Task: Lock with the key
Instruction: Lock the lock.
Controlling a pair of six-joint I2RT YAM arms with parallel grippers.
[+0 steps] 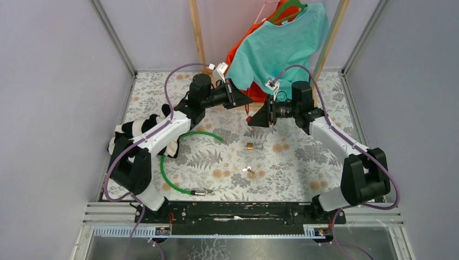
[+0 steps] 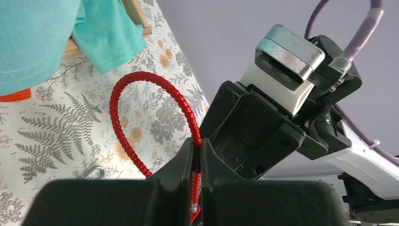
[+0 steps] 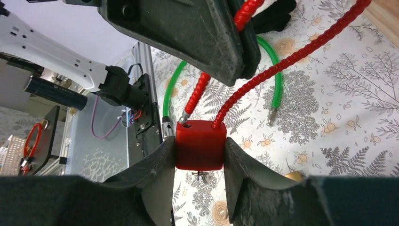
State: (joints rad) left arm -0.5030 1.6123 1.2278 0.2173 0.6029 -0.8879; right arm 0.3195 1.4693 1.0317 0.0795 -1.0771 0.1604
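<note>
green cable lock (image 1: 163,165): nearest the arm bases, curved on the floral counter (image 1: 303,162), left of centre, metal end pointing right
key (image 1: 249,170): flat on the counter at mid-width, apart from both arms
brass padlock (image 1: 250,145): just beyond the key, on the counter, shackle to the right
striped cloth (image 1: 125,130): bunched at the left side, partly under the left arm
right claw (image 3: 199,141): closed down onto the red lock body (image 3: 200,153), one finger on each side, held above the counter
red cable (image 2: 115,117): one end fixed in the body; loops out and back
left claw (image 2: 196,150): pinched shut on the red cable close to its free end, facing the right claw
cable tip (image 3: 183,120): metal, right at the hole in the body's top face; inside or not, cannot tell
position: both claws meet at the far centre, beyond the padlock
teal shirt (image 1: 281,46): on a hanger at the back, hem just behind the claws
orange garment (image 1: 241,46): behind the teal shirt, mostly covered
</note>
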